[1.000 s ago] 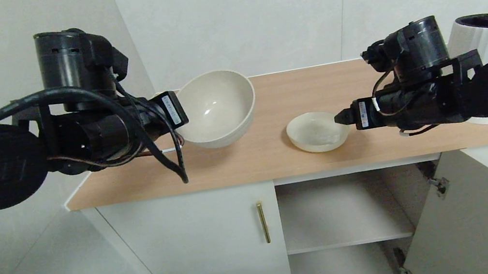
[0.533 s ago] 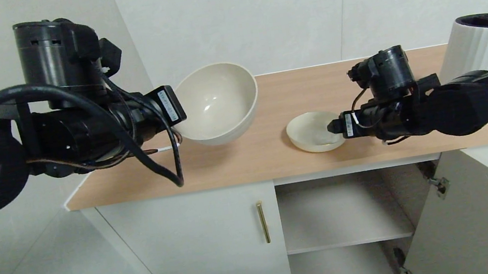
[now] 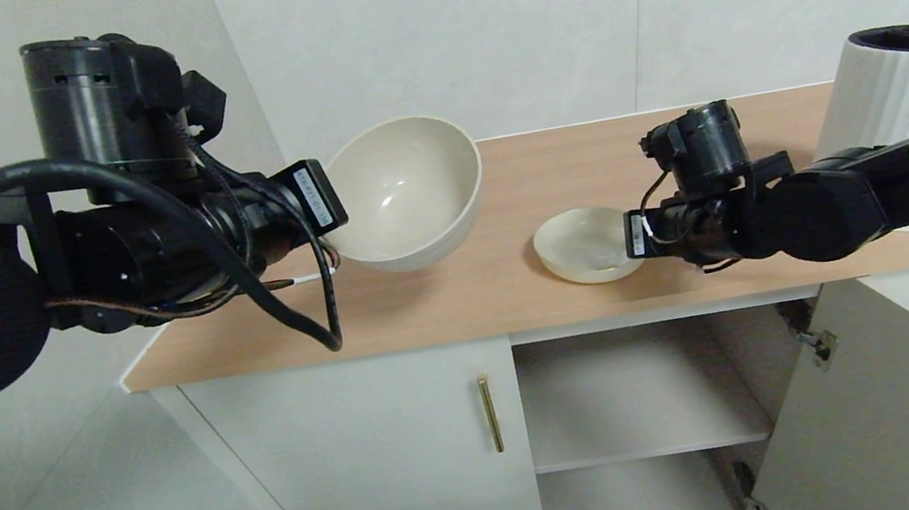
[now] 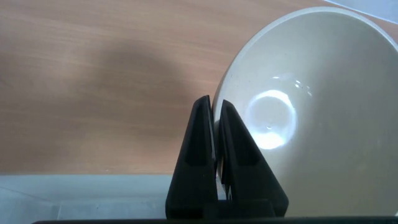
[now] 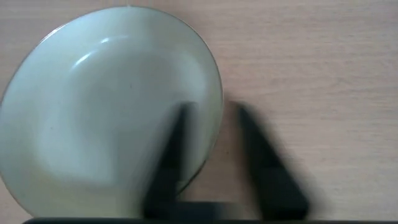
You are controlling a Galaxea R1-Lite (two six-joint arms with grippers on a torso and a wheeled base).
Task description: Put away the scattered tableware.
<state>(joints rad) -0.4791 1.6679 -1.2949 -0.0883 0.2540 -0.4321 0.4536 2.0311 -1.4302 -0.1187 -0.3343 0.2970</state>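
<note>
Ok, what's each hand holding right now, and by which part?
The left hand is shut on the large bowl, pinching its rim. The right hand holds nothing: open, it straddles the rim of the small dish.

Wooden countertop [image 3: 550,167] bearing small shallow dish [image 3: 581,246] near front edge, white ribbed container [image 3: 902,84] at right end.

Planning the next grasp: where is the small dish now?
Head view: the small dish sits on the counter, right of the large bowl; the right gripper straddles its rim.
</note>
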